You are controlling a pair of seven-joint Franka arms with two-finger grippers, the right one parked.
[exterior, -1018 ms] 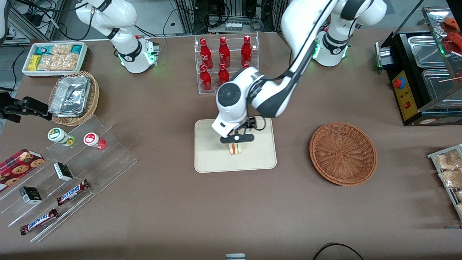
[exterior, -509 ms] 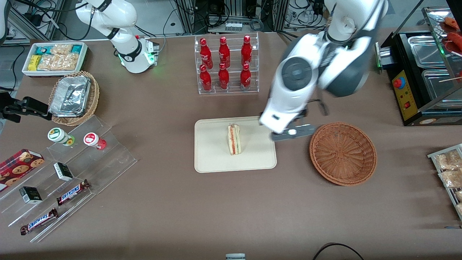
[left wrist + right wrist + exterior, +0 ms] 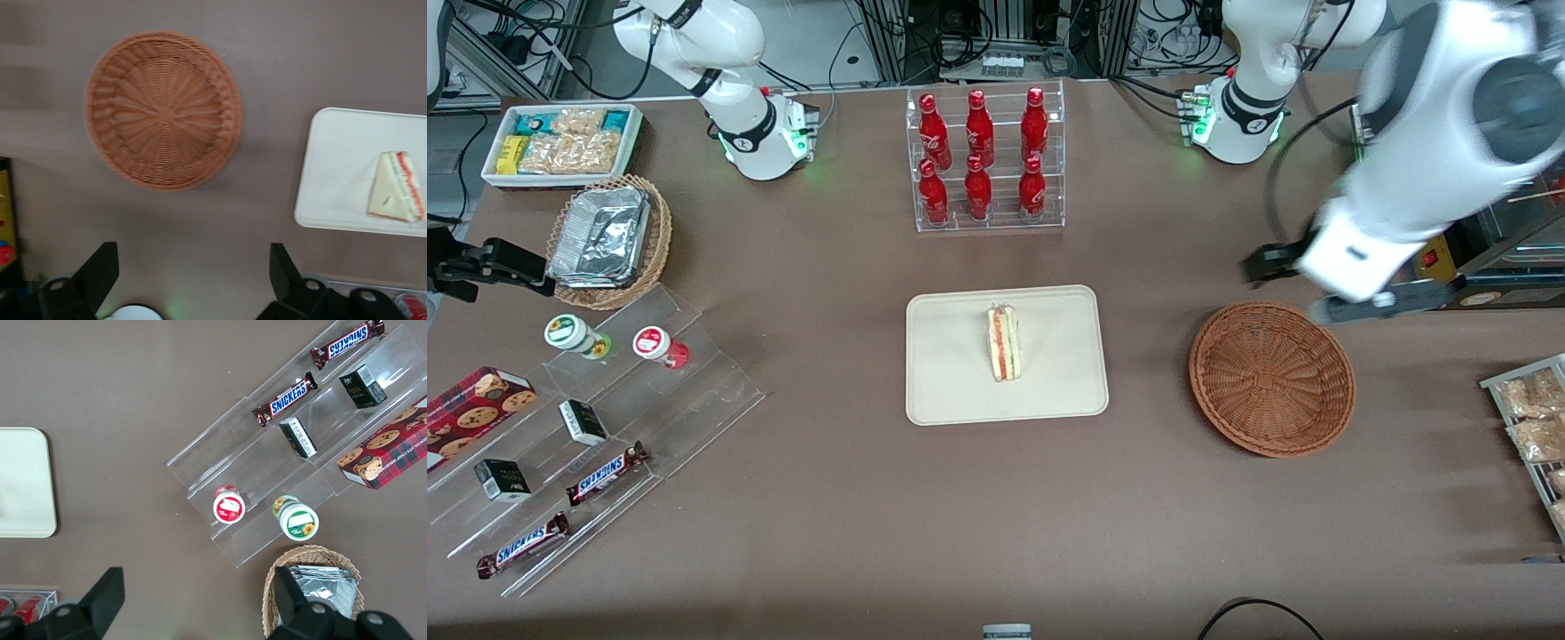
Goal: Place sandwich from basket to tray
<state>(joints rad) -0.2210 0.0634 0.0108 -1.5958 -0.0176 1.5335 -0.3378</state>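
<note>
The sandwich (image 3: 1004,342) stands on its edge on the cream tray (image 3: 951,378), red and green filling showing, with nothing touching it. The reddish-brown basket (image 3: 1272,378) sits beside the tray toward the working arm's end and holds nothing. My gripper (image 3: 1383,302) hangs high over the table just past the basket's rim, farther from the front camera. In the left wrist view the gripper (image 3: 192,267) is open with only bare tablecloth between its fingers (image 3: 100,270); the basket (image 3: 163,110), the tray (image 3: 340,173) and the sandwich (image 3: 397,197) all show below.
A clear rack of red bottles (image 3: 985,160) stands farther from the front camera than the tray. A black appliance (image 3: 1467,178) and a rack of bagged snacks (image 3: 1534,418) flank the basket. Acrylic steps (image 3: 605,418) and a foil-filled basket (image 3: 609,240) lie toward the parked arm's end.
The gripper rose from the sandwich on the tray and swung away past the basket toward the working arm's end. The sandwich stays put on the tray.
</note>
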